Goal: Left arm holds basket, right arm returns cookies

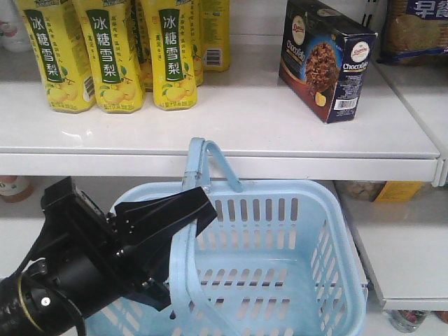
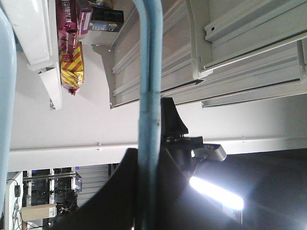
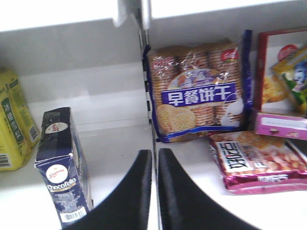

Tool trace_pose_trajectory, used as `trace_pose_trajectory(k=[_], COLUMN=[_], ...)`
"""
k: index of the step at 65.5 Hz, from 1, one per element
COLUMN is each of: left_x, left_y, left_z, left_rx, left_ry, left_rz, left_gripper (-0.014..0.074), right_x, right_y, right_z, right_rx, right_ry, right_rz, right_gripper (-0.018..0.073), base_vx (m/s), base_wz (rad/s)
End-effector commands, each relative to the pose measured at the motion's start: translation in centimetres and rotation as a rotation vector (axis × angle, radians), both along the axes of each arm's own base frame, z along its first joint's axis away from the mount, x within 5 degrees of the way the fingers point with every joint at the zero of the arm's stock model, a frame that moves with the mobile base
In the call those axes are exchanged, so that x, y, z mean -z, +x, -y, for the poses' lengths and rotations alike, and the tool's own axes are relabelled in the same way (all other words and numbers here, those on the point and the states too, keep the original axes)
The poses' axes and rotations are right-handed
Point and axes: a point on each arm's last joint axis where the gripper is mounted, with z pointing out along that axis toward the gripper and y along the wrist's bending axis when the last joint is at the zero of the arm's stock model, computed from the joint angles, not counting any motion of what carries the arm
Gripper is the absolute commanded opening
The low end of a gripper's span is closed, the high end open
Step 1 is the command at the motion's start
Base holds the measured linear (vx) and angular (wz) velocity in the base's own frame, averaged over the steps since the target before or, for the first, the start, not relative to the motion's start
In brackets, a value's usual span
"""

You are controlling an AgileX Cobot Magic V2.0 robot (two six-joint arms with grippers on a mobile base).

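Observation:
The light blue basket (image 1: 336, 210) hangs below the white shelf (image 1: 245, 133); what shows of its inside holds nothing. My left gripper (image 1: 192, 210) is shut on one of its hoop handles (image 1: 183, 266). In the left wrist view that handle (image 2: 149, 72) runs straight up between the black fingers of the left gripper (image 2: 148, 160). The navy cookies box (image 1: 325, 59) stands upright on the shelf, to the right of the bottles. In the right wrist view the cookies (image 3: 60, 167) stand at the lower left. My right gripper (image 3: 155, 155) is shut and empty, to the right of the box and apart from it.
Yellow drink bottles (image 1: 112, 56) stand in a row at the shelf's left. A blue biscuit bag (image 3: 199, 91), a pink snack pack (image 3: 259, 160) and a red box (image 3: 283, 72) fill the neighbouring shelf section. A lower shelf (image 1: 413, 259) juts out right of the basket.

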Motion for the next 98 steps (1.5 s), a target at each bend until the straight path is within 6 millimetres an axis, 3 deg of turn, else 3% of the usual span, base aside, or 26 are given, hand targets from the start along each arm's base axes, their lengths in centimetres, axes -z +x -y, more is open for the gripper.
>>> trace_pose_trajectory(k=[1, 10, 45, 58, 70, 98], left_x=[-2.6, -2.6, -2.6, -2.6, -2.6, -2.6], left_y=[-0.2, -0.2, -0.2, -0.2, -0.2, -0.2], left_z=[-0.5, -0.5, -0.5, -0.5, -0.5, -0.5], left_rx=[-0.005, -0.005, -0.005, -0.005, -0.005, -0.005], left_ry=[-0.153, -0.153, -0.153, -0.153, -0.153, -0.153], left_rz=[0.09, 0.09, 0.09, 0.09, 0.09, 0.09], left_gripper=[0.0, 0.0, 0.0, 0.0, 0.0, 0.0], right_x=[-1.6, -1.0, 8.7, 12.4, 14.6, 15.4], right_y=[-1.9, -4.6, -10.9, -11.7, -12.0, -11.8], right_z=[0.8, 1.8, 3.9, 4.1, 4.2, 4.1], right_rx=[-0.002, -0.003, -0.038, -0.046, -0.056, -0.055], right_ry=[-0.036, -0.064, -0.039, -0.015, -0.002, -0.001], right_rz=[0.09, 0.124, 0.12, 0.084, 0.076, 0.047], right_gripper=[-0.0011, -0.0009, -0.0003, -0.0003, -0.0003, -0.0003], base_vx=[0.0, 0.0, 0.0, 0.0, 0.0, 0.0], base_wz=[0.0, 0.0, 0.0, 0.0, 0.0, 0.0])
